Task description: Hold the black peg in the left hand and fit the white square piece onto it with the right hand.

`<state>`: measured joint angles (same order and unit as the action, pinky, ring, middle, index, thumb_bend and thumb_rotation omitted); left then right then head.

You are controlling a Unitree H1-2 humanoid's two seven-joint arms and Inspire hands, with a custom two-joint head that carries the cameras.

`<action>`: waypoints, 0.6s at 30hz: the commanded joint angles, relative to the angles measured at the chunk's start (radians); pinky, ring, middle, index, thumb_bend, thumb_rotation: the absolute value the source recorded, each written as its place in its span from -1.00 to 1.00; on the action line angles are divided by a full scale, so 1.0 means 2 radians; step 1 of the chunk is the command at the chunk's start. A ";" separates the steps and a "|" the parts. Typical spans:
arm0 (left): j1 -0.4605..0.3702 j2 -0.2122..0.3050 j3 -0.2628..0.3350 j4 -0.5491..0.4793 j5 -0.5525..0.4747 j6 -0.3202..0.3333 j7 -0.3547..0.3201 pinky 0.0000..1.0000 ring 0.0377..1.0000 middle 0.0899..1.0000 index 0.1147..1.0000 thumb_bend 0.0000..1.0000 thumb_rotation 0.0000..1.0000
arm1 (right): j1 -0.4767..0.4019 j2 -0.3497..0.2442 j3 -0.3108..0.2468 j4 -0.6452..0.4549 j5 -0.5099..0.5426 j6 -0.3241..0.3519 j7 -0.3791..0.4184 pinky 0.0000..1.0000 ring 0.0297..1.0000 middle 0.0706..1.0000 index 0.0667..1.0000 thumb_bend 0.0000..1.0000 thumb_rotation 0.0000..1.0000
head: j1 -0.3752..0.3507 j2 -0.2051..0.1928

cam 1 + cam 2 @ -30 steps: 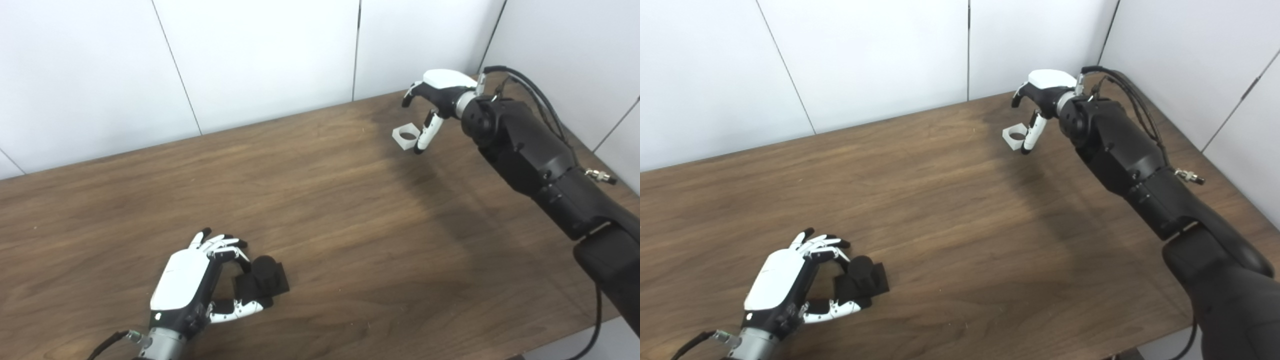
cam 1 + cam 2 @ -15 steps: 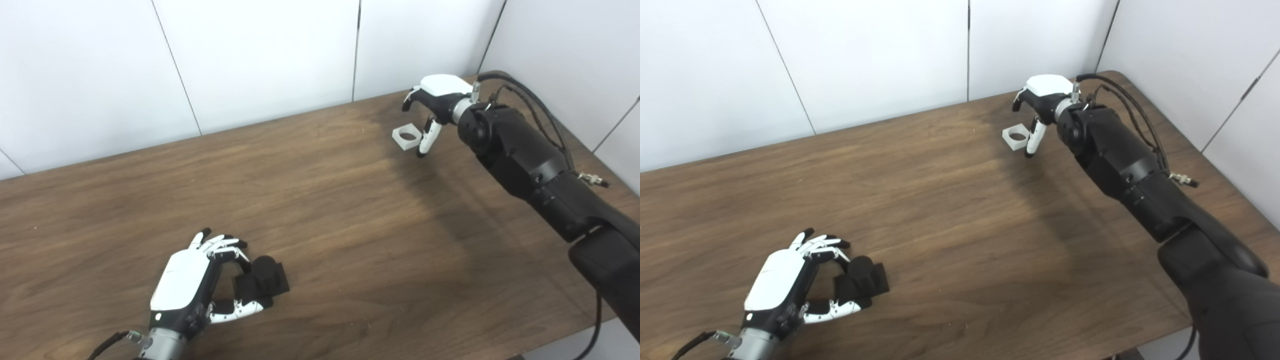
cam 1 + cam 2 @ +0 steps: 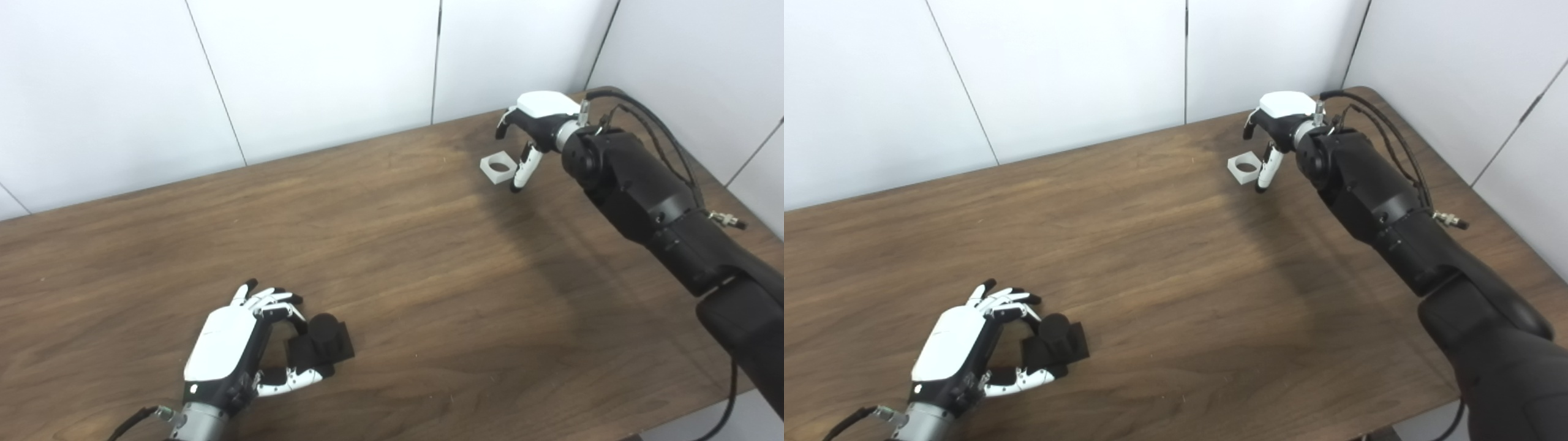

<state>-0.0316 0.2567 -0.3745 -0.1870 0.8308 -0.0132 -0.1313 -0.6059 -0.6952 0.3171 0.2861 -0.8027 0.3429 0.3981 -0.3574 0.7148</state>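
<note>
At the near left of the wooden table (image 3: 392, 245), the left hand (image 3: 229, 352) lies low with its fingers and thumb curled around the black peg (image 3: 321, 343), a short round post on a flat square base. The fingertips reach the peg's far side and the thumb lies along its near edge; the base appears to rest on the tabletop, so the peg is enclosed but, by appearance, not raised. Whether the grip is firm cannot be told. A broad stretch of bare wood separates this pair from the other.

At the far right corner, the white square piece (image 3: 497, 166), a small block with a round hole, lies flat on the table. The right hand (image 3: 531, 125) hovers just beside and above it, spread, fingers arched downward and holding nothing; one fingertip hangs close to the piece's right edge, contact uncertain.

Judged progress: early. Remaining steps appear to be grasping the white piece, lifting both parts, bringing them together, and seating the hole over the post.
</note>
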 commanded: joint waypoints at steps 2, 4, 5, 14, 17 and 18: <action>0.008 0.004 -0.001 0.014 0.006 0.014 -0.013 1.00 0.69 0.51 -0.17 0.04 -0.90 | -0.023 -0.004 -0.007 -0.009 0.001 -0.006 -0.008 1.00 1.00 0.84 0.41 0.71 -0.69 | -0.001 0.000; 0.008 0.004 -0.001 0.013 0.007 0.014 -0.014 1.00 0.69 0.50 -0.17 0.04 -0.90 | -0.024 -0.003 -0.007 -0.008 0.002 -0.007 -0.009 1.00 1.00 0.83 0.41 0.71 -0.69 | -0.001 0.000; 0.008 0.004 -0.002 0.013 0.008 0.013 -0.014 1.00 0.69 0.50 -0.17 0.05 -0.90 | -0.024 -0.002 -0.007 -0.008 0.002 -0.007 -0.009 1.00 1.00 0.83 0.41 0.71 -0.70 | -0.001 0.000; 0.008 0.002 -0.003 0.013 0.007 0.013 -0.014 1.00 0.69 0.51 -0.16 0.04 -0.90 | -0.024 0.003 -0.008 -0.003 0.005 -0.005 -0.009 1.00 0.99 0.80 0.38 0.69 -0.67 | 0.001 0.001; 0.009 0.001 -0.003 0.013 0.008 0.012 -0.012 1.00 0.69 0.50 -0.16 0.04 -0.90 | -0.022 0.003 -0.008 0.000 0.004 -0.005 -0.010 0.98 0.97 0.79 0.37 0.70 -0.67 | 0.002 0.001; 0.009 0.002 -0.003 0.013 0.010 0.012 -0.012 1.00 0.69 0.50 -0.16 0.04 -0.90 | -0.021 0.003 -0.009 0.000 0.004 -0.004 -0.010 0.98 0.97 0.79 0.37 0.70 -0.67 | 0.002 0.002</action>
<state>-0.0274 0.2514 -0.3731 -0.1875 0.8306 -0.0126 -0.1307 -0.6058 -0.6666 0.3167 0.3005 -0.7920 0.3428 0.3981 -0.3528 0.7179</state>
